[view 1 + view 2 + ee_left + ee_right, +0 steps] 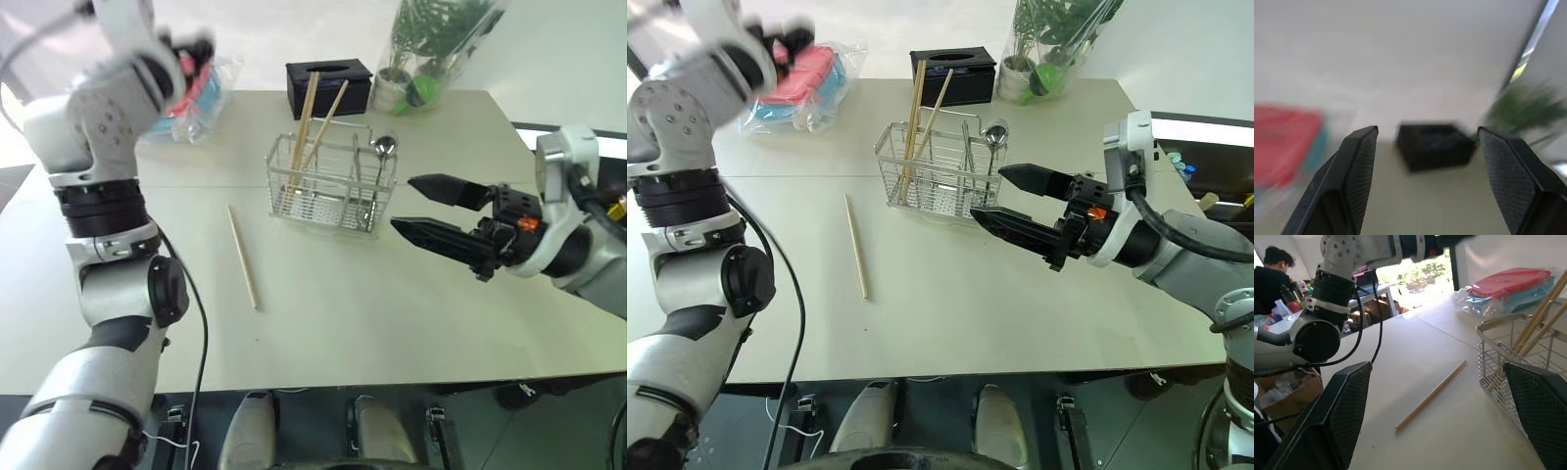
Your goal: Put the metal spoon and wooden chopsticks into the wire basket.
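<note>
Evidently the last wooden chopstick (242, 257) lying on the table (392, 313) is light, stiff and slippery; pinch mid-length. Both grippers' fingers are wide, empty: left (1425, 181), right (416, 206).

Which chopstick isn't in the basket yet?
The chopstick lying flat on the table, left of the basket. The other chopsticks stand upright inside it.

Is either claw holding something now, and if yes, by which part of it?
Nothing is held. The left claw and the right claw are both open with only air between the fingers.
</note>
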Action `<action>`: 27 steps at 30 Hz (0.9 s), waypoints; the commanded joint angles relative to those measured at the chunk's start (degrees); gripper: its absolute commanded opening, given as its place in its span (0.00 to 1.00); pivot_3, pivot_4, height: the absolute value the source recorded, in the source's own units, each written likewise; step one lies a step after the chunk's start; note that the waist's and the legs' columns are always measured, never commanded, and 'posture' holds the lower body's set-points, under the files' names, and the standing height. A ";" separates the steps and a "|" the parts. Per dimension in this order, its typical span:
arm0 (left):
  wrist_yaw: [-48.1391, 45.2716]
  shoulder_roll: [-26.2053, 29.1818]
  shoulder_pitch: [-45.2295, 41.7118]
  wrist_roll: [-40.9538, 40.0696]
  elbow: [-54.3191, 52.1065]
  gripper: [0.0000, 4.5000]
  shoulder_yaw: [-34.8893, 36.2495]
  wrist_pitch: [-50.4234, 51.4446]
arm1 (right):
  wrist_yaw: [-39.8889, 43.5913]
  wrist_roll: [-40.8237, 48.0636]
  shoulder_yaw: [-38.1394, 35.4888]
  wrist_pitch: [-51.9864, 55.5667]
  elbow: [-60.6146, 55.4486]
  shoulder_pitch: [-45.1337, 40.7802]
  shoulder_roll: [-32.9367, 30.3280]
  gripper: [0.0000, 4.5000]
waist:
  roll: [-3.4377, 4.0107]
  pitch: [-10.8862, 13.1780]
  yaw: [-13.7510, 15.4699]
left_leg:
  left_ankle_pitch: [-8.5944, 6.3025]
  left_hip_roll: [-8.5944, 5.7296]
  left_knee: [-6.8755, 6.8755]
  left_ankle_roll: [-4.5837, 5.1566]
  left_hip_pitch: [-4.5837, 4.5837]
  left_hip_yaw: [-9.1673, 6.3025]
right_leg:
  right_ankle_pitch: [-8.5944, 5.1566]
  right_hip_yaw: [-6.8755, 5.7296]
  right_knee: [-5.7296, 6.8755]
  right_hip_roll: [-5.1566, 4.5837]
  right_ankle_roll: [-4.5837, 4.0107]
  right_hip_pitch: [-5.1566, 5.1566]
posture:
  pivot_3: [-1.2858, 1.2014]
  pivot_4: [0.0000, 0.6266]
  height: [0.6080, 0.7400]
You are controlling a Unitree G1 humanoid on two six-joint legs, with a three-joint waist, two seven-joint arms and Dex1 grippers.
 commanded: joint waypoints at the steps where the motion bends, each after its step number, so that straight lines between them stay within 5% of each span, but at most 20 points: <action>1: 5.15 -2.21 1.47 2.88 -1.98 0.75 1.70 11.08 | 0.53 0.12 -0.57 -1.01 0.04 -1.06 0.37 0.99 | -0.18 0.11 0.02 | 0.00 0.00 0.00 0.00 -0.02 -0.01 | 0.00 0.00 0.01 0.00 -0.01 -0.02 | 0.52 0.24 0.77; 22: 3.48 -11.73 11.96 9.42 5.95 0.75 -3.15 16.41 | -2.54 1.20 -1.49 -1.93 -2.16 -0.45 0.98 0.99 | -0.12 0.07 0.16 | 0.00 -0.01 -0.01 -0.04 -0.21 -0.03 | -0.07 -0.02 -0.02 -0.02 -0.19 -0.17 | 0.52 0.24 0.77; 25: 2.89 -12.49 11.71 9.15 6.36 0.57 -2.10 15.86 | -2.76 1.20 -1.49 -2.04 -2.26 -0.37 0.96 0.99 | -0.08 0.04 0.22 | 0.00 -0.01 0.01 -0.04 -0.18 -0.03 | -0.08 -0.02 -0.03 -0.02 -0.22 -0.12 | 0.52 0.24 0.77; 27: 2.81 -12.65 11.55 9.42 6.28 0.35 -1.79 16.00 | -2.91 1.27 -1.50 -2.11 -2.33 -0.33 0.95 0.99 | -0.08 0.04 0.28 | 0.00 -0.02 0.02 -0.04 -0.18 -0.04 | -0.08 -0.02 -0.03 -0.03 -0.22 -0.12 | 0.52 0.24 0.77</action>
